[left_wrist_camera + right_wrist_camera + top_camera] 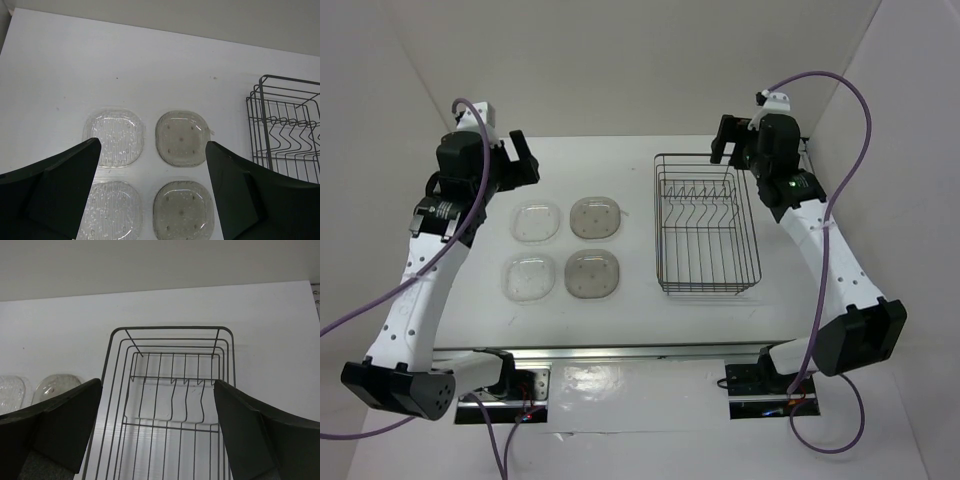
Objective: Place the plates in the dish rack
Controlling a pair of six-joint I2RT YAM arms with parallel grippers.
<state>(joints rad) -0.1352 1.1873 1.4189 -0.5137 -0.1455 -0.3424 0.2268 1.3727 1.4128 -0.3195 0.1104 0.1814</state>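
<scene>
Left wrist: plates (181, 138) under L claw (152, 143)

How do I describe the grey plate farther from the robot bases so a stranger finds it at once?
Find the dish rack on the table, to the right. Left of it, four plates lie in a square; take the column beside the rack. The wanted plate is the one farther from the arm bases: smoky grey, unlike the clear plate on its left.
</scene>
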